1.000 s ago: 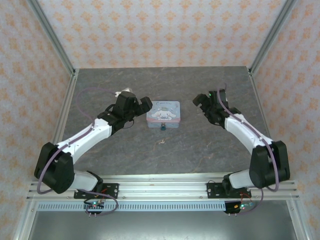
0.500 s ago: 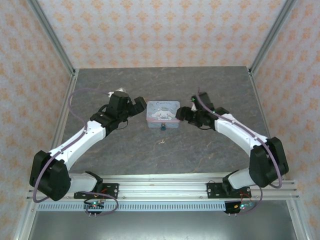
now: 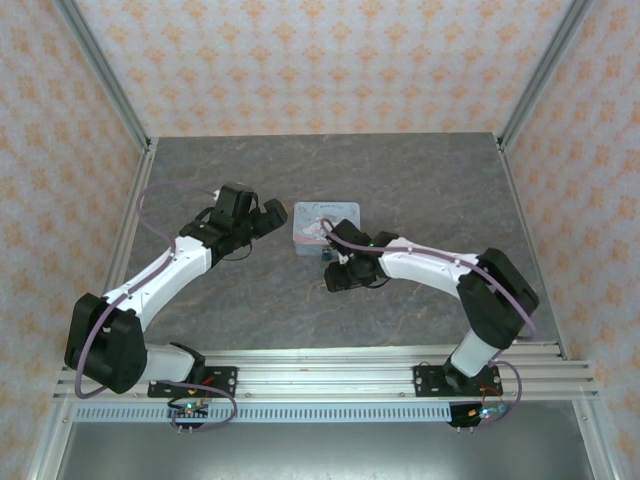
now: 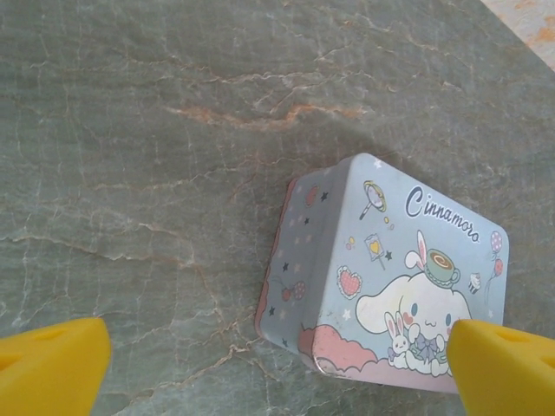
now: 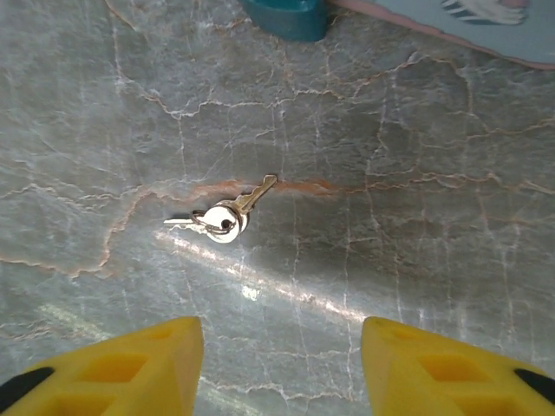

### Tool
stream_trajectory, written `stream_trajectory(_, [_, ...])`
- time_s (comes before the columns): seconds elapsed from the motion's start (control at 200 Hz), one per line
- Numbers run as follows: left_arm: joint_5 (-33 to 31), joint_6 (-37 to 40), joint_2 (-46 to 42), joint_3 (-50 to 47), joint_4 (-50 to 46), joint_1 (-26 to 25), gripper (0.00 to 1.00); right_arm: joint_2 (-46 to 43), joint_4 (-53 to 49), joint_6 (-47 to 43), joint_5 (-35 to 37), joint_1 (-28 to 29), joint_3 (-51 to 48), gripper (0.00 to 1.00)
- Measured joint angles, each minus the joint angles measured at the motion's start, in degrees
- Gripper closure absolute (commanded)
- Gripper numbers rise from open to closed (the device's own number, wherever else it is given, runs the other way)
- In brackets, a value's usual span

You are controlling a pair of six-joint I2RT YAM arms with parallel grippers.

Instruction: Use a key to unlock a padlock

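Keys [image 5: 221, 218] lie flat, blade slanting toward what looks like padlock [image 5: 286, 16]; right tool [image 5: 279, 347] half open, left tool [image 4: 277, 351] spread wide.

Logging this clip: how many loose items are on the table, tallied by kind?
Tin: 1
Padlock: 1
Keys: 2, joined on one ring
Total: 4

Grey marbled table [image 3: 430, 190]: cartoon tin [image 4: 390, 269], padlock [image 5: 282, 17] at its front, keys [image 5: 221, 218] nearby.
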Motion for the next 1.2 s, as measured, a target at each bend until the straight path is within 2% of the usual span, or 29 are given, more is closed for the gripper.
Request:
stream_trajectory(0.365, [0.0,-1.0,-0.1,0.3,-1.5,0.3,0.0,6.3,-2.4,-5.0,2.1,1.6,5.8,0.54])
stream_trajectory(0.731, [0.0,-1.0,-0.5,1.3,-1.6,0.3,0.0,11.6,-3.1,-6.3,1.9,2.1,10.6,0.55])
stream_trajectory(0.851, [0.0,-1.0,-0.7,1.4,-1.6,0.3,0.0,12.7,-3.1,-6.5,1.7,2.1,11.1,0.61])
stream_trajectory(0.956, [0.0,-1.0,-0.7,1.7,-1.7,0.3,0.0,13.3,-2.8,-6.6,1.6,2.1,11.3,0.7])
stream_trajectory(1.126, [0.0,-1.0,-0.8,1.7,-1.7,0.3,0.0,13.3,-2.2,-6.1,1.2,2.1,11.1,0.92])
stream_trajectory(1.201, [0.0,-1.0,-0.8,1.7,-1.7,0.3,0.0,12.6,-1.3,-5.3,1.2,2.1,10.1,0.98])
